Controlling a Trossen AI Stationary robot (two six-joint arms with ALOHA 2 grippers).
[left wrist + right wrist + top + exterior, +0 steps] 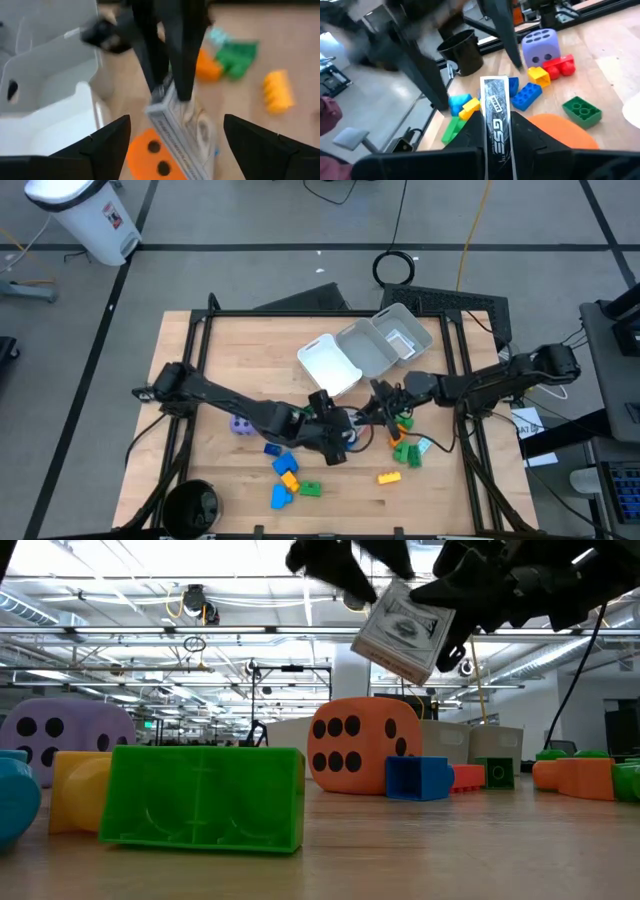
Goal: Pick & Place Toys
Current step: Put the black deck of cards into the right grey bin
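A small pack of white picture cards (495, 120) hangs in the air with my right gripper (496, 135) shut on it, above the orange die (363, 743). In the low view the pack (405, 632) shows tilted, high over the table. My left gripper (176, 125) stands open just in front of the pack, one finger on each side of it and apart from it; in the high view it (338, 430) is at mid table, facing my right gripper (378, 402). The purple die (241, 425) rests on the table to the left. Coloured bricks (290, 480) lie near the front edge. My right gripper pinches the card pack between its two fingers, one on each broad face, at the pack's upper end (167, 95). The fingers (185, 60) come from the table's right side, nearly level. The pack is lifted clear and tilted, and its free end (197, 145) points toward my left gripper.
A white tray and a grey tray (365, 350) stand open at the far middle. A black cup (190, 505) stands at the near left corner. Green and orange bricks (405, 450) and a yellow brick (389, 477) lie at the right, below my right arm.
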